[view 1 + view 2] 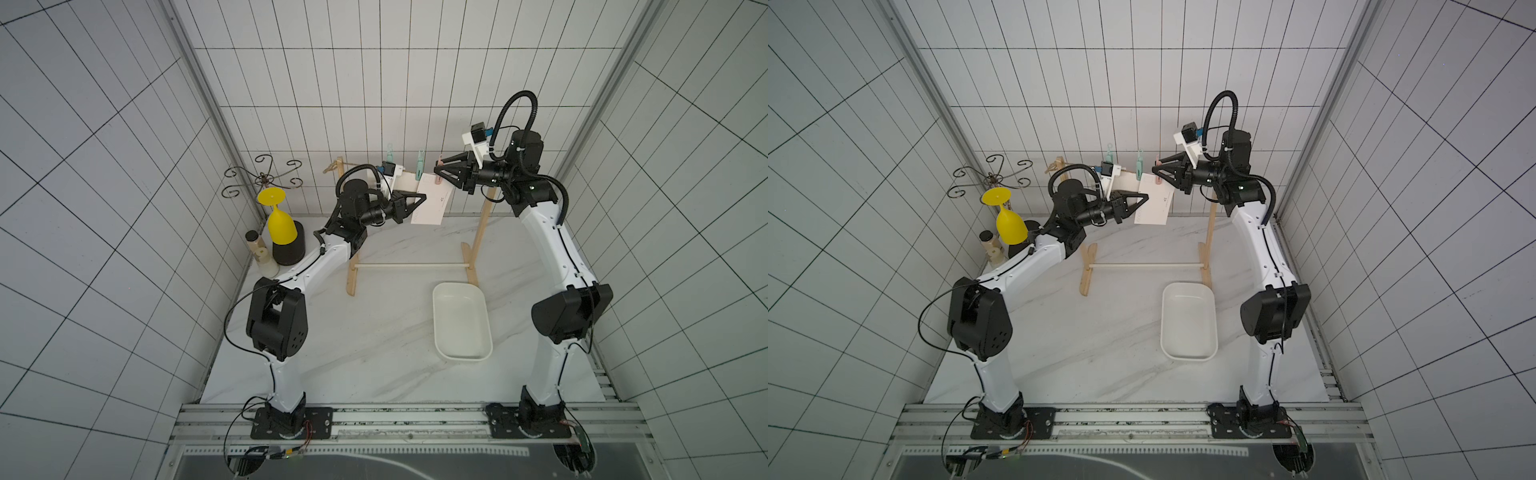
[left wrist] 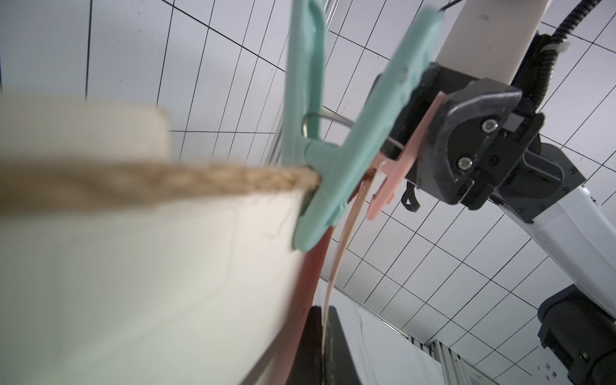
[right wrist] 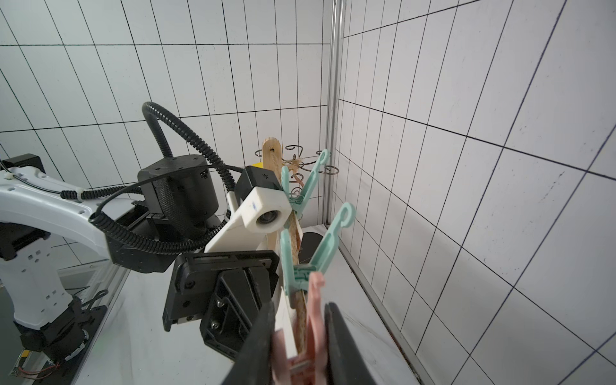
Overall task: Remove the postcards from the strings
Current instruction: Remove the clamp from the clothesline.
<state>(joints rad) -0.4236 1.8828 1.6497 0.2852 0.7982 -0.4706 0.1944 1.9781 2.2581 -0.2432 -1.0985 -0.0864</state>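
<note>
One white postcard (image 1: 432, 205) (image 1: 1154, 208) hangs tilted from the jute string (image 2: 200, 180) under a pink peg (image 1: 438, 180) (image 3: 315, 300). My left gripper (image 1: 423, 197) (image 1: 1143, 199) is shut on that card's left edge, which runs edge-on (image 2: 336, 266) down between the fingers (image 2: 333, 350). My right gripper (image 1: 436, 169) (image 3: 300, 333) is shut on the pink peg's handles (image 2: 400, 166), squeezing them from both sides. A second postcard (image 1: 409, 183) (image 2: 166, 283) hangs beside it under a teal peg (image 2: 333, 166) (image 3: 320, 246). Another teal peg (image 3: 300, 186) sits farther along the string (image 3: 295, 240).
The wooden two-post frame (image 1: 482, 232) stands at the back of the marble table. A white tray (image 1: 461, 320) (image 1: 1187, 320) lies in front of its right foot. A yellow glass (image 1: 281, 224), a wire rack (image 1: 264, 178), a black cylinder (image 1: 289, 251) and a small bottle (image 1: 259, 253) fill the back left corner.
</note>
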